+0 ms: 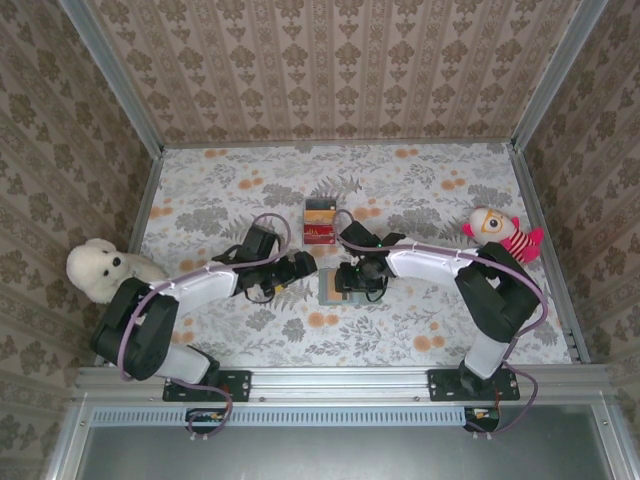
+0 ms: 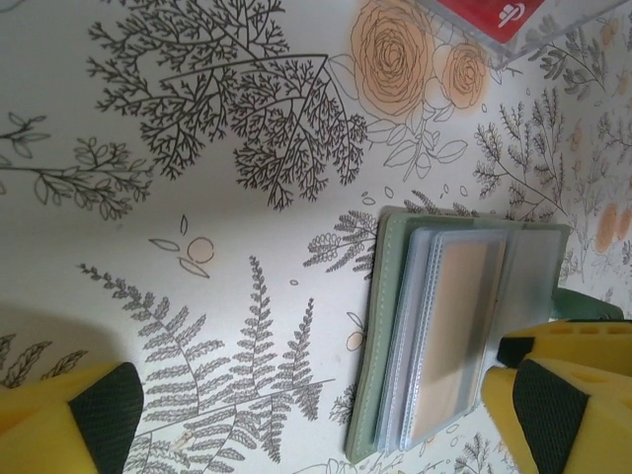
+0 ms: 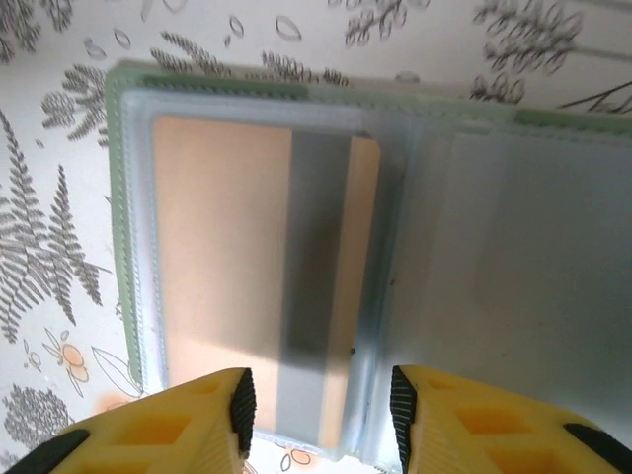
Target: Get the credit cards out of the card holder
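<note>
The card holder (image 1: 334, 287) lies open on the floral table between the two grippers. In the left wrist view its grey-green cover (image 2: 379, 336) and clear sleeves show, with a beige credit card (image 2: 456, 326) inside the top sleeve. My left gripper (image 2: 316, 415) is wide open, the holder's left edge between its fingers, untouched. The right wrist view has the beige card with a grey stripe (image 3: 237, 257) lying in its sleeve on the holder (image 3: 513, 267). My right gripper (image 3: 321, 410) hovers at the sleeve's near edge, jaws partly apart, pads off the card.
A clear plastic box with red and yellow contents (image 1: 320, 222) sits just behind the holder, its corner (image 2: 499, 20) close to my left gripper. A white teddy bear (image 1: 98, 270) is at the left and a red-striped doll (image 1: 500, 234) at the right.
</note>
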Available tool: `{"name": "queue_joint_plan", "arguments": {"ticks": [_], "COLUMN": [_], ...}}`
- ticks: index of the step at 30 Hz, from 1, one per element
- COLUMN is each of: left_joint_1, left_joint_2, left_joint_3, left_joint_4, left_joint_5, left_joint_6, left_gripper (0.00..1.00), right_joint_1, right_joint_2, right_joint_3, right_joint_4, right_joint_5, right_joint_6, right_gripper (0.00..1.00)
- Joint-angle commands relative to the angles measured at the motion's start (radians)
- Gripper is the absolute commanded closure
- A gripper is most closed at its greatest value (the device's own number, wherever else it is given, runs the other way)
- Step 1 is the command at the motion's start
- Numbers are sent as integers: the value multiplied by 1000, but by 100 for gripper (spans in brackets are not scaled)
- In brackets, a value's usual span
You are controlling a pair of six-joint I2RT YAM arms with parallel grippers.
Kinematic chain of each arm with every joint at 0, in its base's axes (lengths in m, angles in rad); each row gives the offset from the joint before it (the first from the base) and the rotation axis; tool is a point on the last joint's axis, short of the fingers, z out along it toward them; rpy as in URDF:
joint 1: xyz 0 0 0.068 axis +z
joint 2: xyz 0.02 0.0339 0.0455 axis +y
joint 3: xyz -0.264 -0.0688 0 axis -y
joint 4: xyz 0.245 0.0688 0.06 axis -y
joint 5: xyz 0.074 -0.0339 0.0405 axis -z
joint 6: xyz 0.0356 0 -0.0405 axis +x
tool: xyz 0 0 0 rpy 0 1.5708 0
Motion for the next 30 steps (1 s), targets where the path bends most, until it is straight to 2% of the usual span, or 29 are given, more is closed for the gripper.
{"name": "queue_joint_plan", "arguments": {"ticks": [1, 5, 8, 11, 18, 26, 30], "left_joint_1": [4, 4, 3, 3, -7, -39, -59], "left_joint_2": [-42, -66, -92, -115, -177, -173, -113], "left_joint_3": [-21, -54, -67, -38, 4, 11, 33], "left_joint_4": [29, 60, 64, 1, -75, -31, 27], "left_joint_5": [-9, -32, -43, -47, 0, 25, 55], "left_joint_6": [4, -17, -33, -33, -34, -54, -82], "left_gripper": [0, 0, 0, 0, 10, 21, 33], "right_joint_1": [25, 67, 75, 77, 74, 42, 9], "right_joint_2": [1, 35, 72, 100, 139, 146, 128], "right_joint_3": [54, 99, 119, 138, 132, 93, 63], "right_joint_4": [-131, -176, -176, -180, -169, -147, -118], "right_joint_5": [147, 207, 213, 222, 314, 210, 160], "right_joint_6": [13, -18, -26, -23, -25, -56, -74], "right_gripper": [49, 36, 31, 30, 30, 40, 45]}}
